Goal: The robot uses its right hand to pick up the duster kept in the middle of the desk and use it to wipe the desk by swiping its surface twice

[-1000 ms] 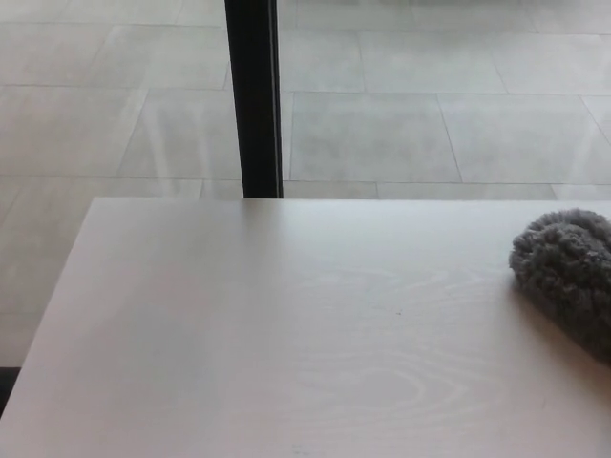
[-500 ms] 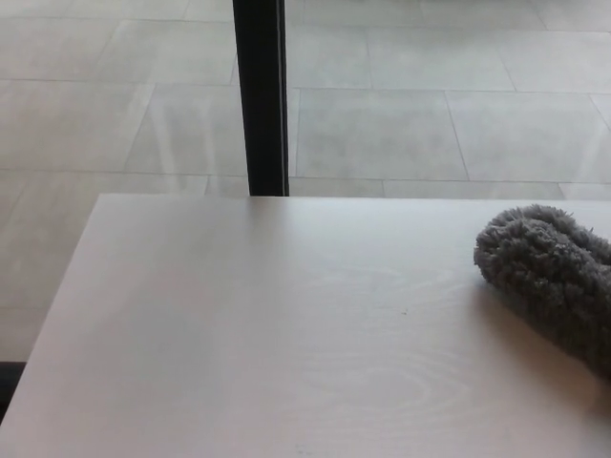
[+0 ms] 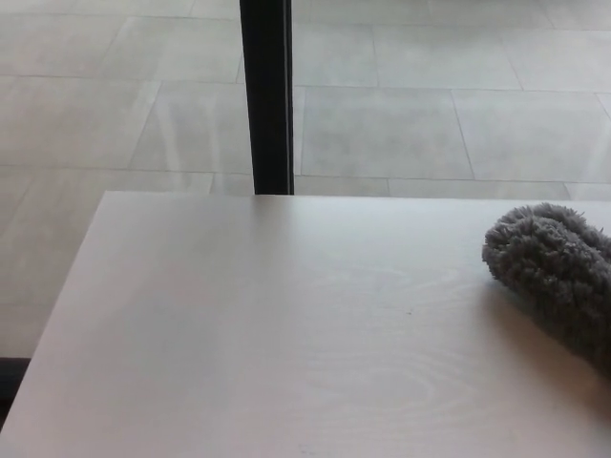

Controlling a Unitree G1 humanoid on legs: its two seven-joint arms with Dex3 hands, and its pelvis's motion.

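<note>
- Neither hand of the robot appears in the head view, so whether either is open or closed cannot be told.
- Pale wood-grain bench (image 3: 239,334) fills the lower frame, its far edge running across the middle.
- Black vertical post (image 3: 266,95) stands beyond that edge, against a grey tiled floor (image 3: 401,114).
- Fluffy grey duster (image 3: 554,272) lies on the bench at the right border, partly cut off.

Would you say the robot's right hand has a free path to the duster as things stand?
Probably yes: the duster lies on the desk at its right edge with nothing around it, though neither robot hand is in view.
</note>
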